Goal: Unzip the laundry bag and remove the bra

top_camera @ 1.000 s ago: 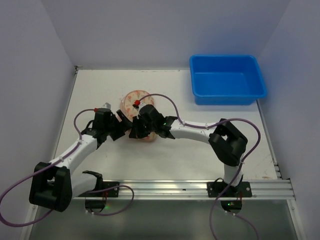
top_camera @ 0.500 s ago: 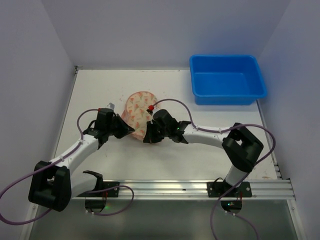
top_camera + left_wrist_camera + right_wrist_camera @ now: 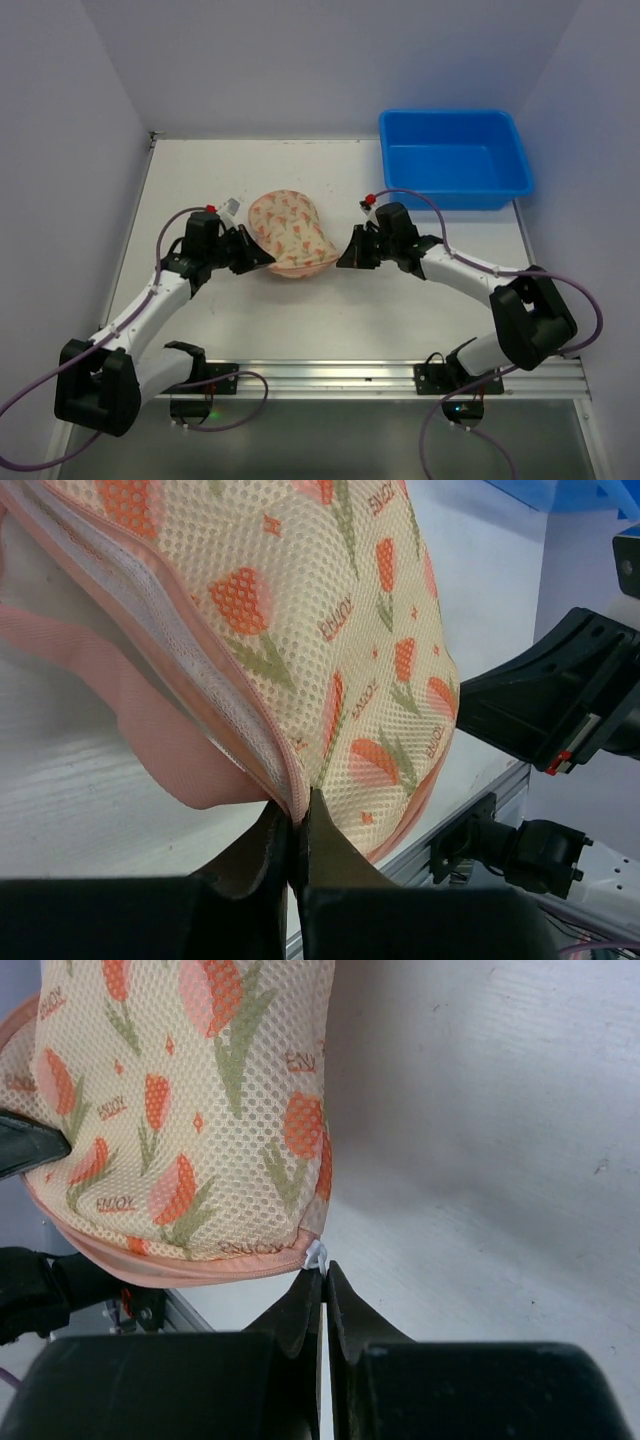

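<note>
Left claw [image 3: 298, 820] and right claw [image 3: 323, 1275] pinch laundry bag [image 3: 290, 230], lengthwise far-left to near-right

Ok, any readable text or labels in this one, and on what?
"ENJOY": small orange lettering repeated across the laundry bag, clearest in the right wrist view.
Left wrist view: same lettering, sideways, too unclear to read for sure.
Nothing else legible.

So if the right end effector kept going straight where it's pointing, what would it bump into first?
The laundry bag. The right end effector points at its pink-trimmed edge, shut on what looks like a small white zipper tab, so the bag is right ahead.
</note>
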Tool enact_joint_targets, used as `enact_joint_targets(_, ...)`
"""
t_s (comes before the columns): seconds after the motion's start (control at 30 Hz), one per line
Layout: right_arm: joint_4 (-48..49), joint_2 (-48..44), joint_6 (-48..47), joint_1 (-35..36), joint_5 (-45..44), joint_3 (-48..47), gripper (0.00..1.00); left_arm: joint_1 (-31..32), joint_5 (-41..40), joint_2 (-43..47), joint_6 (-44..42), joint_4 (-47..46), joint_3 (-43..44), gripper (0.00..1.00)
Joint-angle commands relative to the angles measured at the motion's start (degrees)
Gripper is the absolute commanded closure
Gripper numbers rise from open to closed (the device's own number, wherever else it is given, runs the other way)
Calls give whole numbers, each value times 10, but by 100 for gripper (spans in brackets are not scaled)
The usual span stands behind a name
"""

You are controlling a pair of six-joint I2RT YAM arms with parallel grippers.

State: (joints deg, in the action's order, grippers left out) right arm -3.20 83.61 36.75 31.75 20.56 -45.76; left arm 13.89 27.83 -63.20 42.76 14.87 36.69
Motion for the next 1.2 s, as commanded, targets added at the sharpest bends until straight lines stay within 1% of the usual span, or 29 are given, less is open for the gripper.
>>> enact_joint_targets(0.0, -36, 13, -34, -27, -48, -5, 100, -17, -37, 29, -65, 70, -32, 100)
enact_joint_targets(0.07, -40, 23, -38, 0, -46, -10, 100, -17, -56, 26, -57, 63, -55, 100)
enact_joint_targets(0.1, -53, 30, -40, 12, -52, -22, 100, -17, -78, 21, -46, 55, -60, 100)
enact_joint_targets(0.13, -63, 42, -41, 38, -57, -28, 100, -17, -89, 20, -43, 53, -64, 97)
enact_joint_targets(0.17, -72, 46, -41, 52, -63, -35, 100, -17, -103, 19, -39, 54, -65, 91)
enact_joint_targets(0.2, -87, 51, -40, 78, -69, -46, 100, -17, -136, 19, -32, 63, -64, 78)
enact_joint_targets(0.27, -102, 55, -31, 98, -100, -54, 100, -17, -173, 32, -29, 77, -54, 65)
enact_joint_targets(0.3, -111, 55, -20, 109, -106, -58, 100, -17, -204, 40, -24, 90, -50, 48)
enact_joint_targets(0.33, -111, 53, -14, 112, -106, -60, 96, -18, -216, 48, -23, 96, -48, 39)
enact_joint_targets(0.37, -111, 54, -12, 116, -102, -61, 90, -18, -226, 67, -22, 100, -41, 28)
enact_joint_targets(0.4, -116, 55, -11, 121, -98, -65, 73, -18, -241, 75, -23, 109, -35, 12)
enact_joint_targets(0.43, -122, 57, -12, 124, -97, -69, 65, -18, -248, 83, -27, 113, -28, 8)
enact_joint_targets(0.47, -127, 53, -12, 125, -97, -72, 59, -18, -252, 93, -29, 118, -20, 6)
enact_joint_targets(0.5, -135, 48, -16, 128, -96, -76, 50, -18, -262, 97, -38, 121, -4, 5)
enact_joint_targets(0.57, -138, 16, -19, 131, -96, -75, 43, -18, -265, 97, -47, 114, 7, 6)
enact_joint_targets(0.63, -144, -15, -23, 131, -110, -72, 26, -18, -258, 85, -57, 94, 15, 8)
enact_joint_targets(0.67, -147, -30, -26, 131, -131, -71, 22, -18, -250, 67, -58, 87, 16, 10)
enact_joint_targets(0.7, -157, -58, -32, 130, -137, -71, 14, -18, -235, 56, -59, 66, 16, 12)
enact_joint_targets(0.73, -162, -72, -35, 131, -146, -71, 12, -18, -228, 44, -58, 56, 17, 14)
enact_joint_targets(0.77, -167, -85, -38, 131, -156, -70, 11, -18, -223, 19, -59, 46, 17, 16)
enact_joint_targets(0.8, -173, -110, -44, 130, -174, -67, 10, -18, -216, 7, -58, 27, 18, 21)
enact_joint_targets(0.87, -176, -136, -48, 130, -191, -61, 9, -18, -218, -32, -58, 16, 25, 26)
enact_joint_targets(0.9, -176, -159, -52, 130, -205, -52, 9, -18, -216, -45, -59, 10, 31, 32)
enact_joint_targets(0.97, -175, -179, -54, 129, -205, -40, 9, -18, -213, -79, -59, 2, 47, 37)
enact_joint_targets(1.0, -175, -189, -55, 129, -214, -36, 9, -17, -205, -88, -62, -9, 51, 43)
enact_joint_targets(1.1, -171, -216, -52, 128, -220, -21, 10, -17, -197, -117, -66, -23, 66, 50)
enact_joint_targets(1.17, -169, -230, -52, 128, -220, -12, 10, -17, -195, -137, -67, -22, 72, 52)
